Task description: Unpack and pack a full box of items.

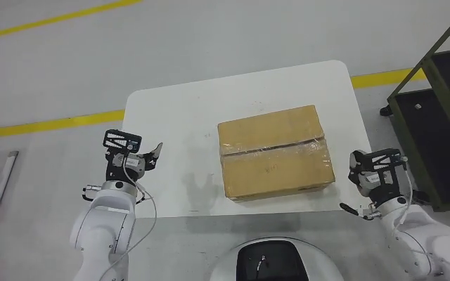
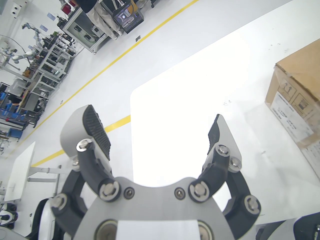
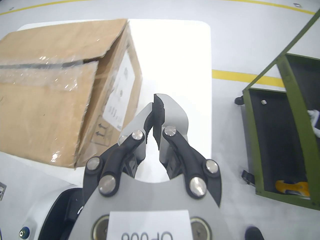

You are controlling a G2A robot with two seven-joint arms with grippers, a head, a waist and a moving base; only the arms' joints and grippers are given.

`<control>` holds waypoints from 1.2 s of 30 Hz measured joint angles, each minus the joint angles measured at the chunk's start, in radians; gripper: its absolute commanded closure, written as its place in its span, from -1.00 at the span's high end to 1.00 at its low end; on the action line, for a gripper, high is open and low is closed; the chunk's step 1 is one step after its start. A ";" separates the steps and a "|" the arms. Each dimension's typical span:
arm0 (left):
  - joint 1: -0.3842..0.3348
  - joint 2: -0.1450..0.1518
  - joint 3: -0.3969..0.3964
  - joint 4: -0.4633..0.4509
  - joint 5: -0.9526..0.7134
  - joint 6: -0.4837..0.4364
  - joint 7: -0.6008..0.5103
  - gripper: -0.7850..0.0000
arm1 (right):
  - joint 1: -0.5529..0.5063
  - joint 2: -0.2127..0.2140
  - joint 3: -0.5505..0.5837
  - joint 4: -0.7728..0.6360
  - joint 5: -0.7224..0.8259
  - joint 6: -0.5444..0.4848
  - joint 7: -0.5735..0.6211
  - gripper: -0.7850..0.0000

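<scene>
A closed brown cardboard box (image 1: 275, 151) lies on the white table (image 1: 176, 126), its top flaps held by clear tape along the seam. The box (image 2: 297, 93) shows a labelled side in the left wrist view, and its taped top and a torn flap corner (image 3: 60, 81) in the right wrist view. My left gripper (image 2: 155, 123) is open with nothing between its fingers, over the table's left edge (image 1: 149, 156), well apart from the box. My right gripper (image 3: 153, 112) is shut on nothing, beside the box's right end, by the table's right edge (image 1: 365, 175).
A green wheeled cart (image 3: 282, 136) (image 1: 422, 119) stands on the floor to the right of the table, with small items inside. Yellow floor lines (image 1: 63, 123) run past the table. Bare table surface lies left of the box.
</scene>
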 measured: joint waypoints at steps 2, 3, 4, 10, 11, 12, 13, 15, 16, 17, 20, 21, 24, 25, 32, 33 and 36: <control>0.013 -0.001 -0.003 -0.009 -0.025 0.004 0.008 1.00 | 0.008 -0.003 -0.038 0.028 0.001 -0.006 -0.028 -1.00; 0.023 -0.001 -0.005 -0.016 -0.041 0.007 0.015 1.00 | 0.016 -0.005 -0.061 0.045 -0.003 -0.013 -0.043 -1.00; 0.032 -0.002 -0.007 -0.019 -0.054 0.011 0.022 1.00 | 0.025 -0.006 -0.077 0.056 0.000 -0.017 -0.053 -1.00; 0.099 -0.004 -0.012 -0.014 -0.095 0.028 0.074 1.00 | 0.086 -0.011 -0.129 0.089 -0.013 -0.033 -0.079 -1.00; 0.107 -0.005 -0.013 -0.013 -0.102 0.033 0.076 1.00 | 0.094 -0.011 -0.125 0.082 -0.014 -0.033 -0.076 -1.00; 0.116 -0.006 -0.015 -0.012 -0.116 0.043 0.077 1.00 | 0.105 -0.011 -0.114 0.066 -0.014 -0.032 -0.070 -1.00; 0.120 -0.006 -0.016 -0.013 -0.129 0.052 0.074 1.00 | 0.112 -0.010 -0.101 0.049 -0.014 -0.033 -0.064 -1.00; 0.127 -0.008 -0.017 -0.016 -0.154 0.067 0.076 1.00 | 0.129 -0.006 -0.062 -0.003 -0.021 -0.040 -0.043 -1.00; 0.130 -0.008 -0.016 -0.017 -0.162 0.070 0.082 1.00 | 0.136 -0.004 -0.044 -0.030 -0.027 -0.046 -0.031 -1.00; 0.135 -0.008 -0.015 -0.017 -0.166 0.071 0.090 1.00 | 0.145 -0.003 -0.025 -0.058 -0.035 -0.053 -0.019 -1.00; 0.155 -0.010 -0.008 -0.018 -0.170 0.078 0.131 1.00 | 0.171 0.003 0.030 -0.128 -0.050 -0.083 0.015 -1.00; 0.163 -0.011 -0.004 -0.019 -0.173 0.083 0.148 1.00 | 0.179 0.004 0.046 -0.142 -0.049 -0.094 0.026 -1.00; 0.181 -0.011 0.009 -0.022 -0.161 0.084 0.201 1.00 | 0.196 0.007 0.061 -0.148 -0.031 -0.126 0.045 1.00; 0.185 -0.012 0.011 -0.022 -0.160 0.089 0.209 1.00 | 0.199 0.007 0.061 -0.144 -0.022 -0.135 0.052 1.00; 0.187 -0.012 0.012 -0.021 -0.163 0.096 0.212 1.00 | 0.201 0.007 0.061 -0.140 -0.016 -0.140 0.059 -0.20; 0.187 -0.012 0.012 -0.021 -0.163 0.096 0.212 1.00 | 0.201 0.007 0.061 -0.140 -0.016 -0.140 0.059 -0.03; 0.187 -0.012 0.012 -0.021 -0.163 0.096 0.212 1.00 | 0.201 0.007 0.061 -0.140 -0.016 -0.140 0.059 0.40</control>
